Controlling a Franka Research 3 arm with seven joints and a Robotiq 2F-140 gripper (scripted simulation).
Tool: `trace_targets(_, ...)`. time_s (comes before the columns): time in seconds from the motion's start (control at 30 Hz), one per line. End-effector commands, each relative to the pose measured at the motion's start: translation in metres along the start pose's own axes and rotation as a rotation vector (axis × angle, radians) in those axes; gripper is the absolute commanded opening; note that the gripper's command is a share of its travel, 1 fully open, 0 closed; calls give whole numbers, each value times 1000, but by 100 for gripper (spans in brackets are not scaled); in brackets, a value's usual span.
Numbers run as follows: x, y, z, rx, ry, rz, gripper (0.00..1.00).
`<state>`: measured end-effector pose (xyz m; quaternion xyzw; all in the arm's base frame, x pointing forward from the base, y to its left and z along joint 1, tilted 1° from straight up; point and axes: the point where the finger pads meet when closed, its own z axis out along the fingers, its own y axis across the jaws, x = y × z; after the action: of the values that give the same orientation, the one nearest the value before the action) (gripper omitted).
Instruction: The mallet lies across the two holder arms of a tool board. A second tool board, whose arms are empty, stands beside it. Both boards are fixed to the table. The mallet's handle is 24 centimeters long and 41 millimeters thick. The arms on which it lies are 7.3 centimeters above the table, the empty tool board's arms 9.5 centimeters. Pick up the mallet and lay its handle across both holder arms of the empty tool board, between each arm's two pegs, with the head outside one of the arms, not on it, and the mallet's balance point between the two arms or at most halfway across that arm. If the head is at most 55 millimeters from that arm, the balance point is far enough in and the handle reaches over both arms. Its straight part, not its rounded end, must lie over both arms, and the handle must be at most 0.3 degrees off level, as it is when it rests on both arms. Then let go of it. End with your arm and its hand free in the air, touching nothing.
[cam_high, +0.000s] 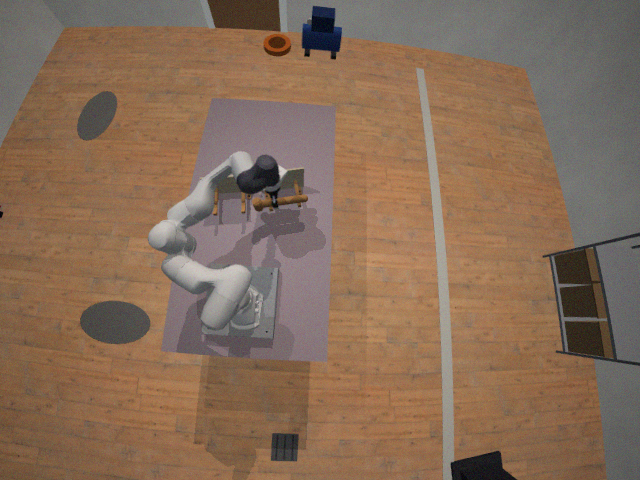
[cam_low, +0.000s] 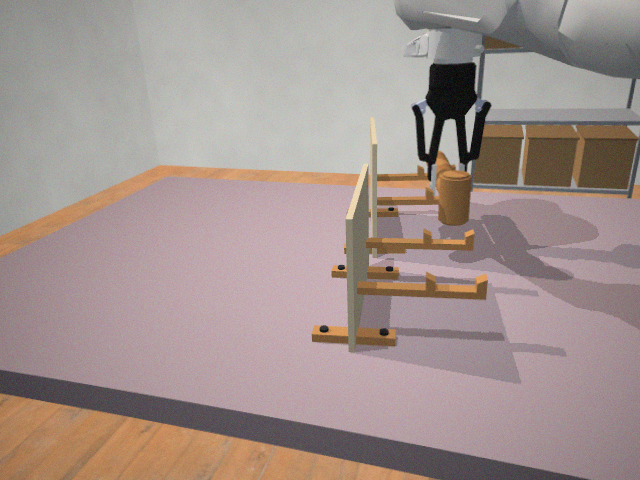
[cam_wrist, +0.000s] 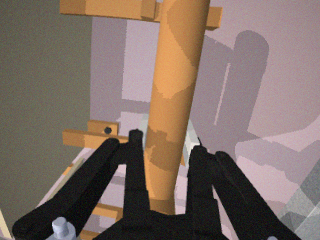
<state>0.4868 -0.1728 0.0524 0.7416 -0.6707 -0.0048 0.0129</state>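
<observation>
Wood mallet (cam_high: 279, 201): top view, held just off the far board's front, head toward the near board, handle end pointing away; gripper (cam_high: 272, 199) on the handle close behind the head.
Handling: rigid, smooth round handle, likely head-heavy, so it could tip or roll in the pinch; a grip close to the head suits it.
Exterior: mallet head (cam_low: 454, 197) hangs under the gripper (cam_low: 448, 166), beyond the empty tool board (cam_low: 357, 242); whether the handle is clear of the far arms, cannot tell.
Wrist: jaws part-closed, fingers pinching the handle (cam_wrist: 176, 80) either side; arm with pegs (cam_wrist: 110, 7) crosses under its far end.
</observation>
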Motion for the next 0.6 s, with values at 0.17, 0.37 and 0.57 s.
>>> trace_targets(0.17,0,-2,0,4,5,-4,0)
trace_targets(0.37,0,-2,0,4,5,-4,100)
trace_targets(0.57,0,-2,0,4,5,-4,100)
